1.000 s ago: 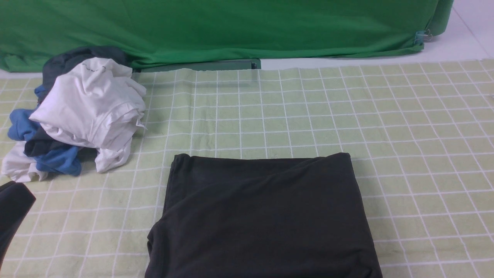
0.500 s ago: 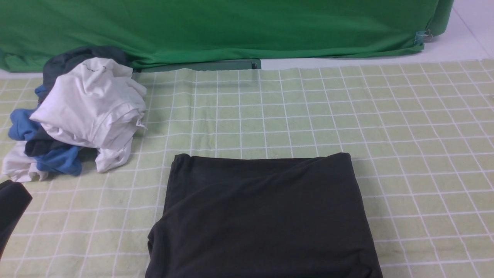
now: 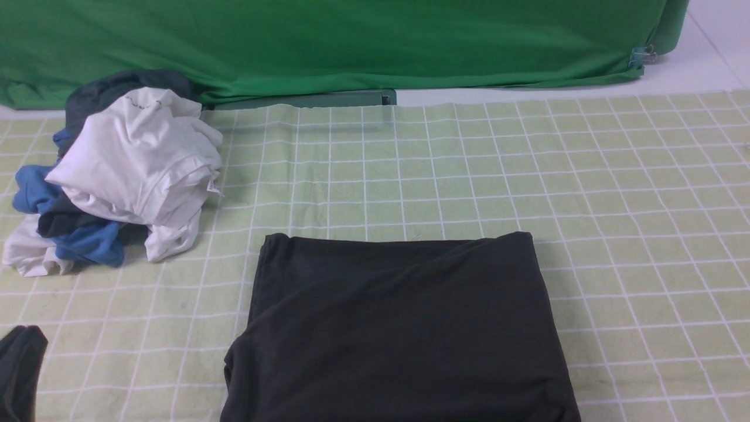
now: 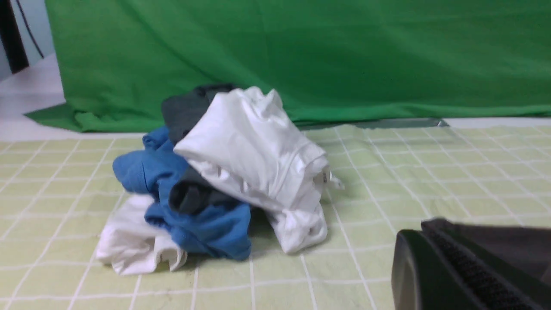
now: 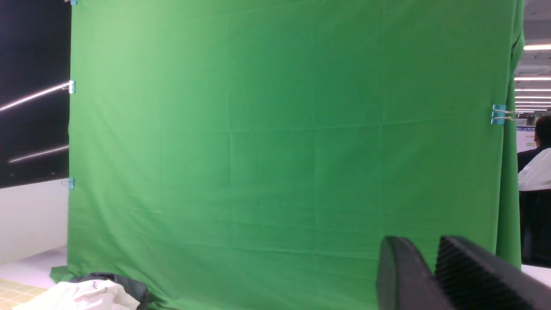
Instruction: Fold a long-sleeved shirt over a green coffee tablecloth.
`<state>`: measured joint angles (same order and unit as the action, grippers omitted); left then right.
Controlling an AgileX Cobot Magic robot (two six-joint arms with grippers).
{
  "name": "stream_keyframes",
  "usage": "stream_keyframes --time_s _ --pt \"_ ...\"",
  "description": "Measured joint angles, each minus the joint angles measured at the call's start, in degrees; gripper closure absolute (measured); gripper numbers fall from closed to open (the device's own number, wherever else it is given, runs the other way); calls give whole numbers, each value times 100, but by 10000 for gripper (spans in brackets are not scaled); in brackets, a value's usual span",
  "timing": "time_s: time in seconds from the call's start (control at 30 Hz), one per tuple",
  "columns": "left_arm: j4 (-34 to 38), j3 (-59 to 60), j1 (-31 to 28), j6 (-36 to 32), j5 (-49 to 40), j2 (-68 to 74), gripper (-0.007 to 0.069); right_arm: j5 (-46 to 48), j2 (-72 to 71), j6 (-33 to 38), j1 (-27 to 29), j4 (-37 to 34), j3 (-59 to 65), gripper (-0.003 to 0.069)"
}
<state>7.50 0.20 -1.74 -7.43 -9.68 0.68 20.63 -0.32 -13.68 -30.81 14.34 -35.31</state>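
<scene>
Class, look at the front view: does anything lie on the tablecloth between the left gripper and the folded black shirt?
Nothing visible: only bare green coffee tablecloth separates the left gripper from the long-sleeved shirt. The clothes pile sits farther back.

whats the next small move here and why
Probably pull both arms the rest of the way clear. The long-sleeved shirt already lies folded in a neat rectangle on the green coffee tablecloth; the left hand sits off at the edge, away from it, and the right one points up at the backdrop.
</scene>
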Motion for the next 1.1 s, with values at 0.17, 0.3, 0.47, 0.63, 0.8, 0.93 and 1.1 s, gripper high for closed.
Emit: stream_keyframes --time_s 0.17,0.3,0.47,0.63,0.8,0.93,1.1 --pt "0 2 -8 -65 -354 -68 610 -2 0 0 0 0 0 508" --pt "0 2 -8 -67 -369 -68 610 -2 0 0 0 0 0 501" --pt "0 2 -8 -67 -374 -68 608 -2 0 0 0 0 0 491" --pt "0 2 -8 -67 -376 -68 608 -2 0 0 0 0 0 479" --pt "0 2 -8 -79 -380 -68 608 -2 0 0 0 0 0 468" --pt "0 2 -8 -79 -380 -68 608 -2 0 0 0 0 0 458" --pt "0 2 -8 -84 -380 -68 608 -2 0 0 0 0 0 447"
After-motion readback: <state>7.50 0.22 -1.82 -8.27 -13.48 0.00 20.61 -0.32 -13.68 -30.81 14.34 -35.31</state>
